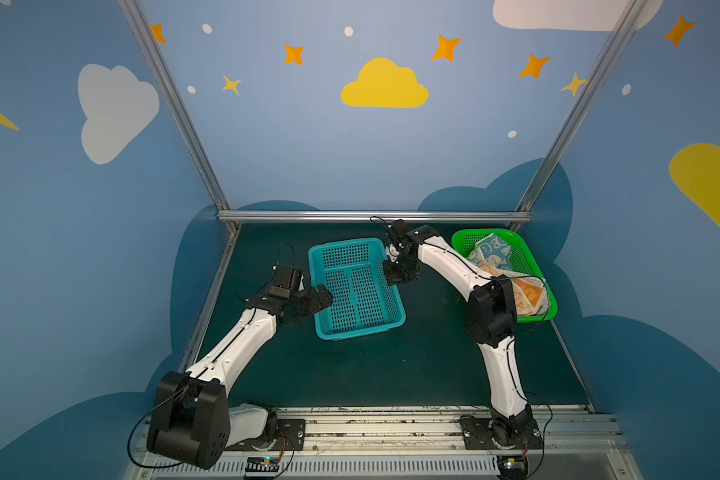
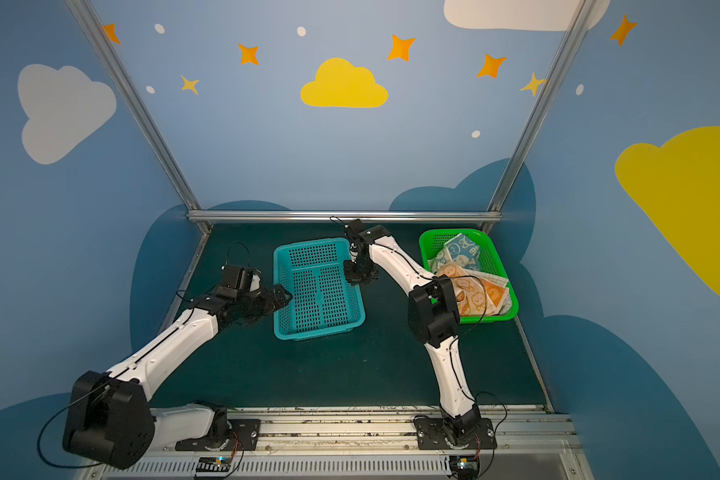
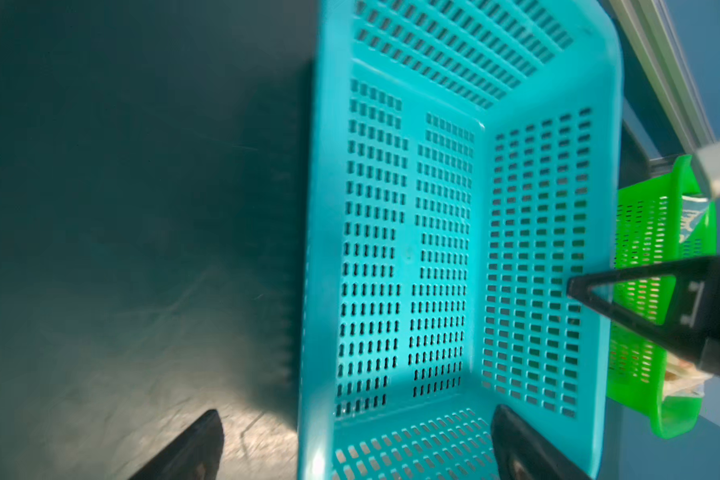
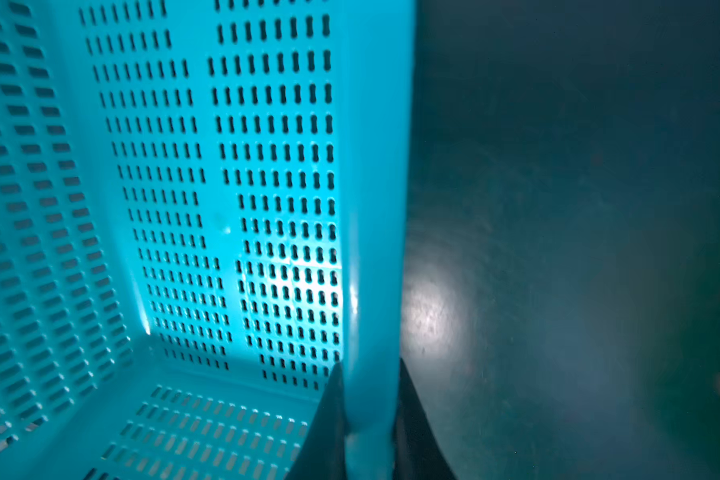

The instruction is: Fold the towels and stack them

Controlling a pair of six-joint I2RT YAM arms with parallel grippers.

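The towels lie crumpled in the green basket at the back right: a blue-cream one (image 1: 491, 249) (image 2: 460, 249) at the far end and an orange-cream one (image 1: 524, 293) (image 2: 474, 291) nearer, partly hidden by my right arm. My right gripper (image 1: 398, 276) (image 2: 360, 276) (image 4: 370, 365) is shut on the right rim of the empty teal basket (image 1: 358, 328) (image 2: 316, 332) (image 4: 375, 208), with one finger inside the wall and one outside. My left gripper (image 1: 323, 297) (image 2: 283, 297) (image 3: 358, 415) is open and straddles the teal basket's (image 3: 316, 249) left rim without pinching it.
The green basket (image 1: 533, 318) (image 2: 487, 318) (image 3: 666, 424) stands against the back right corner. An aluminium frame rail (image 1: 375, 216) runs along the back of the dark green mat (image 1: 391, 374). The arm bases sit on the front rail.
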